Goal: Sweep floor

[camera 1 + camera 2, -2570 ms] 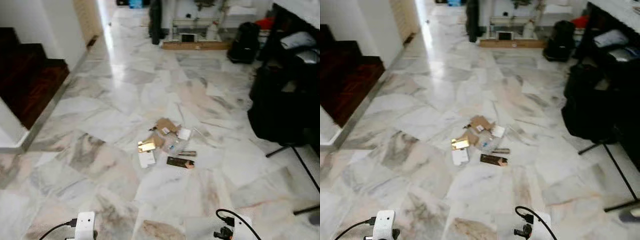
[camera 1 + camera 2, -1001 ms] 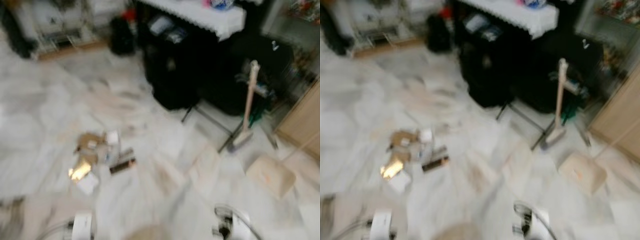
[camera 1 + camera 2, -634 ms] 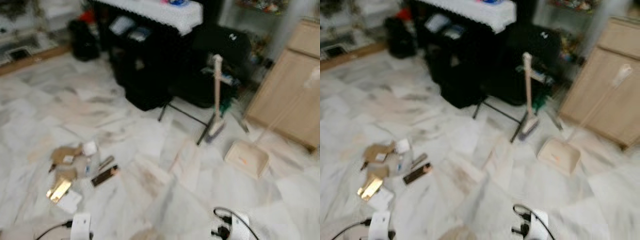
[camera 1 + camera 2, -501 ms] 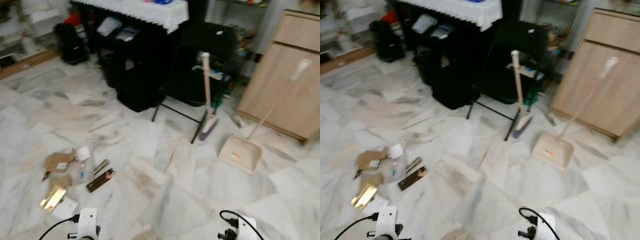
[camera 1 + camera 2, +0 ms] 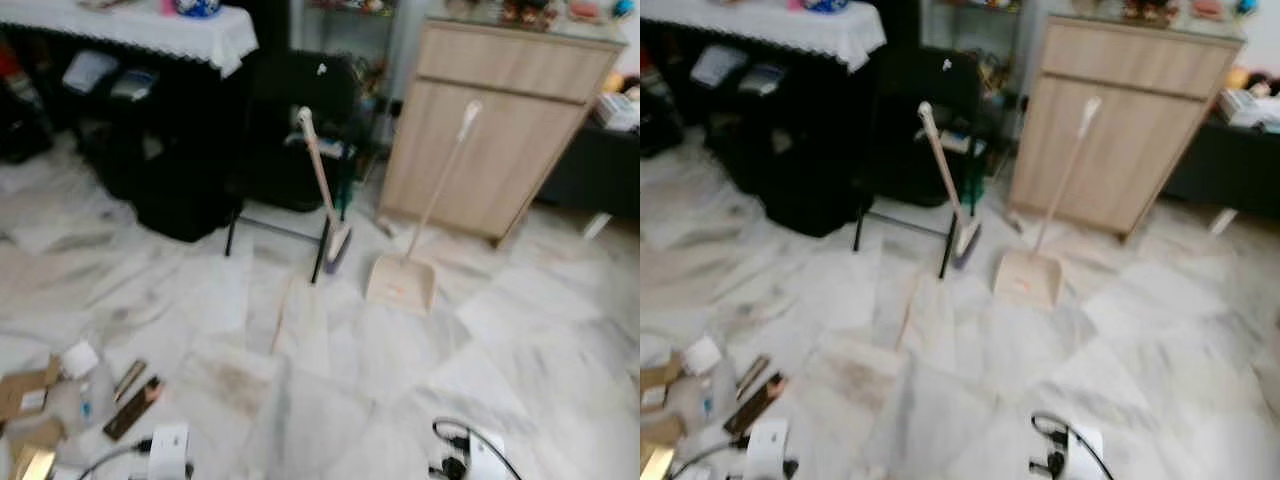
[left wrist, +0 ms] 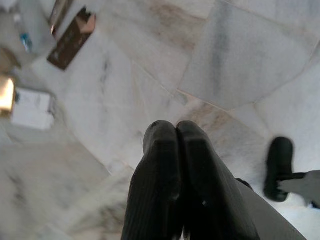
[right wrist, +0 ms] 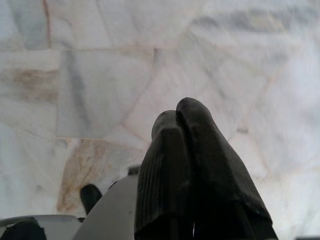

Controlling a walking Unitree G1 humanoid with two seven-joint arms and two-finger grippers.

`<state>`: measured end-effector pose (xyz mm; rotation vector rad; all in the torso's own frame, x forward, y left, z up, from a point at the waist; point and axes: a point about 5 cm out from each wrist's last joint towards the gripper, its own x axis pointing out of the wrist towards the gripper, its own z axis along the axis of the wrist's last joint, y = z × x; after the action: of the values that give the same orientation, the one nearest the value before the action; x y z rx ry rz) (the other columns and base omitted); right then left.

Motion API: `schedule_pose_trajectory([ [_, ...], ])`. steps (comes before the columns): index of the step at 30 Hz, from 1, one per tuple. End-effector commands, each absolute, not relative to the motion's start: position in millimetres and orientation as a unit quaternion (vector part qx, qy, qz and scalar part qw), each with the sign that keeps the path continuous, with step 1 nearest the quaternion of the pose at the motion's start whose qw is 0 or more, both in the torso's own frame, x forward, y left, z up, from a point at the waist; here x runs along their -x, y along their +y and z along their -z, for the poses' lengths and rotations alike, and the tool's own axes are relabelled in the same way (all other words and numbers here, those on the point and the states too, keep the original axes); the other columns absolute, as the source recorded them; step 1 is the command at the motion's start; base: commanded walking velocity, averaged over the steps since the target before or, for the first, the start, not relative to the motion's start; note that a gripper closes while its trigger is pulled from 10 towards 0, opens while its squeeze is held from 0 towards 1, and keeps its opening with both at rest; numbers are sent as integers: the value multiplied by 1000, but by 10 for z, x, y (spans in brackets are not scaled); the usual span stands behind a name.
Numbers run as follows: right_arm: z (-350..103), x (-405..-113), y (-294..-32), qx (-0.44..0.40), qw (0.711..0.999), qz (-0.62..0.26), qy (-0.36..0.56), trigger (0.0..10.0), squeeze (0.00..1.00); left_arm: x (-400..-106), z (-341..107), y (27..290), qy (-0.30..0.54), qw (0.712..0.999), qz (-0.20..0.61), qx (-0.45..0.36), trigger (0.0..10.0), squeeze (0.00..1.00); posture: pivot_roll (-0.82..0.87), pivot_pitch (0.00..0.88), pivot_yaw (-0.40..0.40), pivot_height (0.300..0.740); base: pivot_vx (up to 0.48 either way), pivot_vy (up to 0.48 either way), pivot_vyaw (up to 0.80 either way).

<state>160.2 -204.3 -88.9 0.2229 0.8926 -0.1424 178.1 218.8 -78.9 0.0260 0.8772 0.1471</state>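
A light wooden cabinet [image 5: 497, 125] stands at upper right; a black chair [image 5: 290, 140] sits upper centre; a white-clothed table [image 5: 130, 28] fills the upper left.

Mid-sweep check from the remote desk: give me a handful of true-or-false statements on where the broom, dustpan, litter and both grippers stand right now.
1. The broom leans against the black chair. True.
2. The dustpan lies among the litter. False: it sits in front of the wooden cabinet, to the right of the broom; the litter lies far to the robot's left.
3. The left gripper has its jaws shut and holds nothing. True.
4. The right gripper grips the broom handle. False: its jaws are shut, empty, above bare marble floor.
5. The dustpan's long handle leans toward the cabinet. True.
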Motion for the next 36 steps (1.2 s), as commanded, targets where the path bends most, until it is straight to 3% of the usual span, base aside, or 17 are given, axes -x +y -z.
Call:
schedule_pose_trajectory([
  [1,902,-1549,-2102,-107,890,77,437,10000,0,-1768,800,2165,427,902,-68,-9,10000,0,5,22,8,740,0,0,-750],
  [18,901,-1559,-2077,-110,891,76,433,10000,0,-1776,797,2167,427,902,-65,-12,10000,0,4,18,9,740,0,0,-743],
  [27,884,-1587,-2081,-116,896,81,422,10000,0,-1768,799,2184,431,900,-69,-14,10000,0,6,23,9,740,0,0,0],
  [36,878,-1599,-2084,-115,897,80,419,10000,0,-1781,791,2199,429,900,-73,-12,10000,0,7,29,6,740,336,0,0],
])
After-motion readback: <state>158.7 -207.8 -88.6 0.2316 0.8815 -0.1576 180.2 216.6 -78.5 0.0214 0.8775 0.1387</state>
